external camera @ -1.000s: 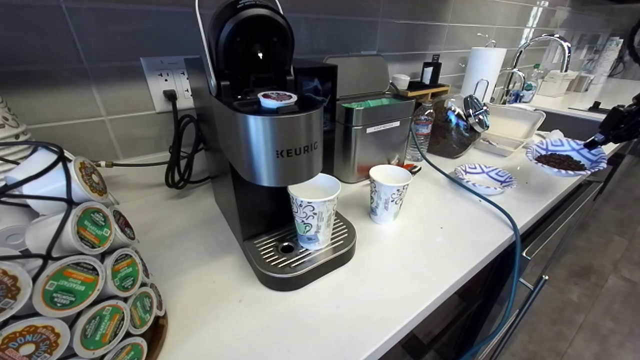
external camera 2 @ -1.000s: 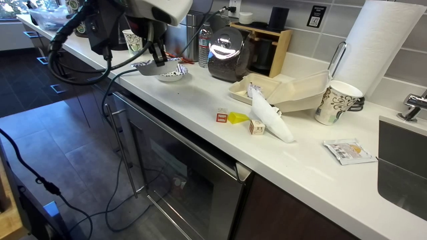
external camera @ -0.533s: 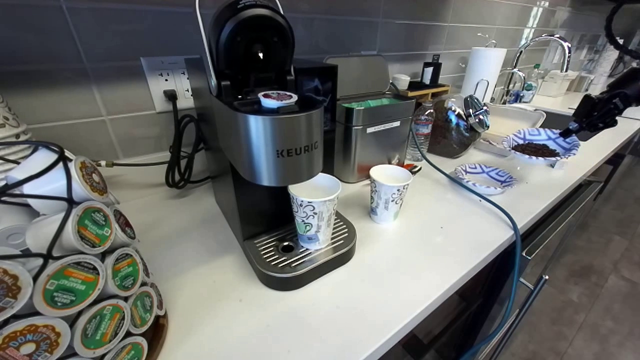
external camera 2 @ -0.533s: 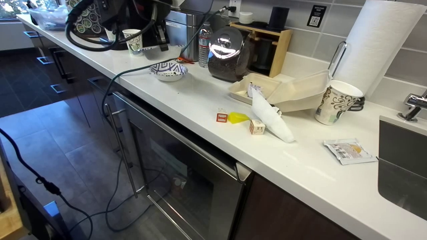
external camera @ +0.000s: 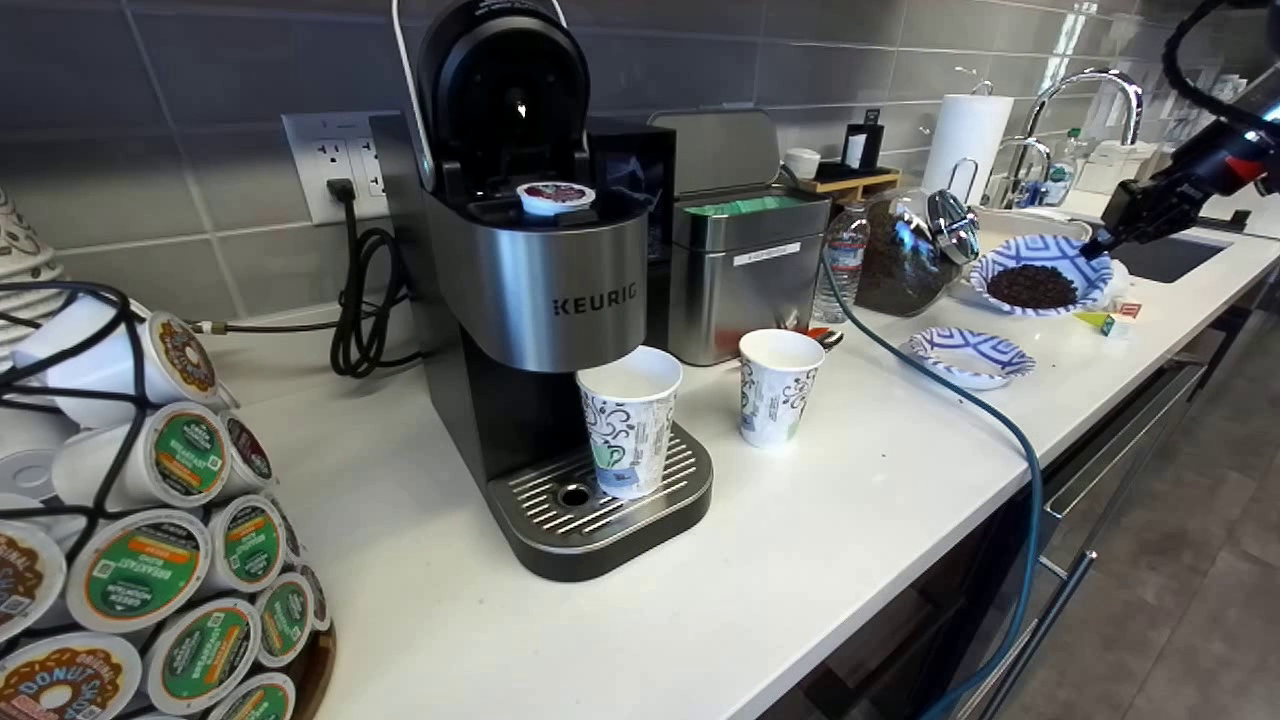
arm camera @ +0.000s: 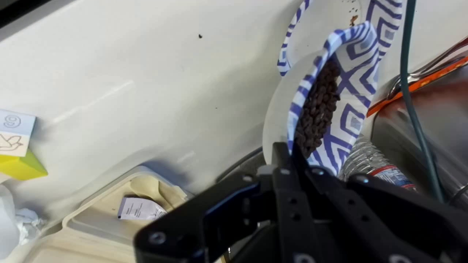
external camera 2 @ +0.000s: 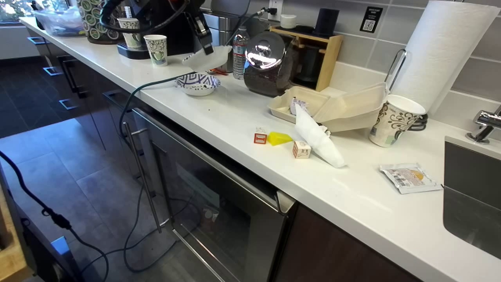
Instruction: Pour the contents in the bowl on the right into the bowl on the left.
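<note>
Shifted, the hand (arm camera: 289, 147) pinches a bowl (arm camera: 351, 98) whose wall (external camera 2: 212, 60) hides beans (arm camera: 319, 106) in an exterior view.

A coffee maker (external camera: 560, 295), sink (external camera 2: 471, 174) and faucet (external camera 2: 487, 120) mark this as a kitchen.

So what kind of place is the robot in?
It looks like a kitchen, maybe an office one, though I can't be sure. You can see a Keurig coffee machine, lots of coffee pods and a sink set into the counter.
</note>
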You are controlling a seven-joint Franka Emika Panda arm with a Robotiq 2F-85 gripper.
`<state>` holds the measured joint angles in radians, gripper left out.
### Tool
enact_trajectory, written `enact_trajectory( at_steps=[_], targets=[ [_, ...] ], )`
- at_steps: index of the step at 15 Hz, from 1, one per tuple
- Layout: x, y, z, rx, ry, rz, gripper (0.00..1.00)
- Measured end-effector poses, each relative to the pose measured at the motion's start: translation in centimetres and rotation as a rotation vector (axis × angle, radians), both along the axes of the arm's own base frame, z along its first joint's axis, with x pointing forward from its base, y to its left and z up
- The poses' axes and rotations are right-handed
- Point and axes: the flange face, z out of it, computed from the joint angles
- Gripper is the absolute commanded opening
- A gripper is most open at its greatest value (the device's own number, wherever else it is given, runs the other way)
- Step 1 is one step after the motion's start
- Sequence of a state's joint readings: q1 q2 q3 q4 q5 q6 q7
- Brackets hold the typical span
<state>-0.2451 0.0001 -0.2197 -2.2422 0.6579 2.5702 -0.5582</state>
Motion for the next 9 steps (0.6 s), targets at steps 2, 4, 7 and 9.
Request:
enact_trajectory(
  at_steps=[2, 4, 7, 9],
  targets=[
    [0.2, 1.1, -0.3, -0.059, -0.01, 0.01, 0.01],
    [0.3, 2.2, -0.7, -0.11, -0.019, 0.024, 0.01],
    [0.1, 3.9, -1.2, -0.164, -0.042, 0.031, 0.01],
    [-0.2, 5.1, -1.3, -0.192, -0.061, 0.034, 0.01]
  ],
)
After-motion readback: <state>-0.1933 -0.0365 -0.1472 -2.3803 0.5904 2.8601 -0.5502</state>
